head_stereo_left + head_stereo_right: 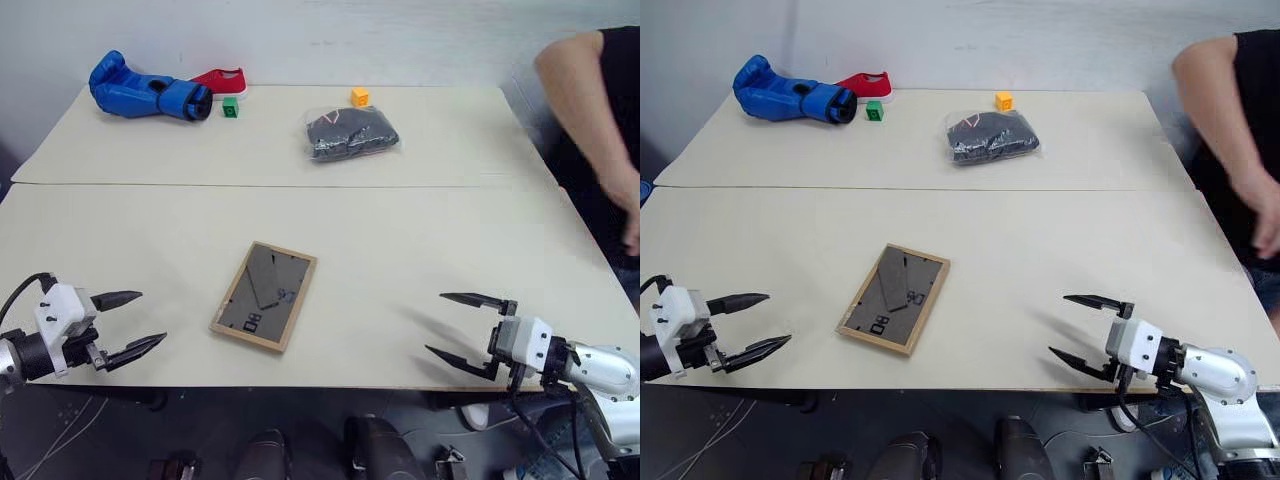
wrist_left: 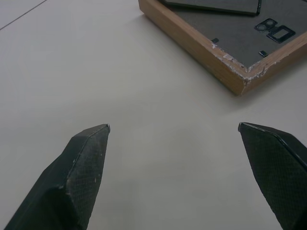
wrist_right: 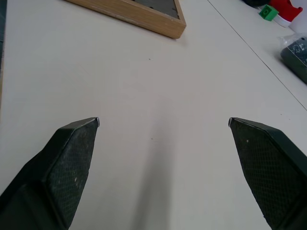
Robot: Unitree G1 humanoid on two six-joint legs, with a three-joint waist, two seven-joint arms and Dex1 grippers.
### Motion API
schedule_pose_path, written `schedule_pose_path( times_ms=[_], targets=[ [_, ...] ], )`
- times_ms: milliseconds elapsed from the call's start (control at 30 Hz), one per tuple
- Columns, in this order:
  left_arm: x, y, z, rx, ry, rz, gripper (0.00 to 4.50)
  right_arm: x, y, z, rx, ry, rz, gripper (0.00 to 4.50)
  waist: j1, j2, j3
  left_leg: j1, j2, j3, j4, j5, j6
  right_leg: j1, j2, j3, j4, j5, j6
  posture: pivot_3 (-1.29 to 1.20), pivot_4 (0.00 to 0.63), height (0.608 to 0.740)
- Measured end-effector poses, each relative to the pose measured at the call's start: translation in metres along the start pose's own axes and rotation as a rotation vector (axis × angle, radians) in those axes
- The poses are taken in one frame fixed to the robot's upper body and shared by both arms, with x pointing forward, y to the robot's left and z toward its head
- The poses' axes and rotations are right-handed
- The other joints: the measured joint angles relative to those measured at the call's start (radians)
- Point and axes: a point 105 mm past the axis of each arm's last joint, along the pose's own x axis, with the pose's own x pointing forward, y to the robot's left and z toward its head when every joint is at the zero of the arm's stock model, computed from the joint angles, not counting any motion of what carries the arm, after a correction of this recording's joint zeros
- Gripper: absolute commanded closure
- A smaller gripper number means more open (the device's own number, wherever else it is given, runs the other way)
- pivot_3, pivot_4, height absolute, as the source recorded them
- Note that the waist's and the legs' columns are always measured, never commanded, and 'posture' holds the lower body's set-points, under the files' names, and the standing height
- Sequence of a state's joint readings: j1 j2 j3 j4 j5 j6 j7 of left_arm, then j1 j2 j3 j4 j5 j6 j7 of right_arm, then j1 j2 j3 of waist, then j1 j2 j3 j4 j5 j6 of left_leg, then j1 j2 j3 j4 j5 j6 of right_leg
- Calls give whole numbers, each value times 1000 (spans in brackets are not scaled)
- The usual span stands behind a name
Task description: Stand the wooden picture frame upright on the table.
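The large pale beige table (image 1: pixel 420 215) carries the small light-wood picture frame (image 1: pixel 264 296) face down near its front edge, dark back upward, so nothing is stood up yet. The left gripper (image 1: pixel 128 324) and right gripper (image 1: pixel 462 328) are kept wide, empty, flanking it.

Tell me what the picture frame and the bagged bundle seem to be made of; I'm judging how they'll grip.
The wooden picture frame: light unfinished-looking wood, with visible grain and a chipped corner in the left wrist view; its back is a matte dark grey board, probably fibreboard. The bundle: dark, apparently fabric, inside a glossy clear plastic bag that glints. Both lie on the matte beige table.
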State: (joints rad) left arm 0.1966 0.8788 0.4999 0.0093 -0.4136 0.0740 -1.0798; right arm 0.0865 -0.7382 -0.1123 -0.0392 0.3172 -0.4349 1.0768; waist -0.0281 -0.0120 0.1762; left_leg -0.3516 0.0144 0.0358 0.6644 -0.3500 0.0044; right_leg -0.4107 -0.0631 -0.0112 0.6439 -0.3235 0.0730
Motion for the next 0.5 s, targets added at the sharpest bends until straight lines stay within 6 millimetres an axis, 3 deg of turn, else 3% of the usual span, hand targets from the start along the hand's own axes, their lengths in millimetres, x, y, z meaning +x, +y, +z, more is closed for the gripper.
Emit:
schedule_pose_path(
  times_ms=[200,300,500],
  targets=[
    [1,0,-1,-26,-12,8,0,6,5,-1,18,-12,20,15,0,0,0,0,0,0,0,0,0,0,0,0,0,0,0,0,150,740],
    [5,5,4,-43,-26,23,602,19,3,6,63,-41,34,623,-1,0,0,0,0,0,0,0,0,0,0,0,1,0,0,0,150,740],
    [30,20,15,-2,-18,89,2493,74,10,29,135,-92,125,2715,0,0,0,0,0,0,1,0,0,-1,0,-1,2,0,0,0,150,740]
  ],
)
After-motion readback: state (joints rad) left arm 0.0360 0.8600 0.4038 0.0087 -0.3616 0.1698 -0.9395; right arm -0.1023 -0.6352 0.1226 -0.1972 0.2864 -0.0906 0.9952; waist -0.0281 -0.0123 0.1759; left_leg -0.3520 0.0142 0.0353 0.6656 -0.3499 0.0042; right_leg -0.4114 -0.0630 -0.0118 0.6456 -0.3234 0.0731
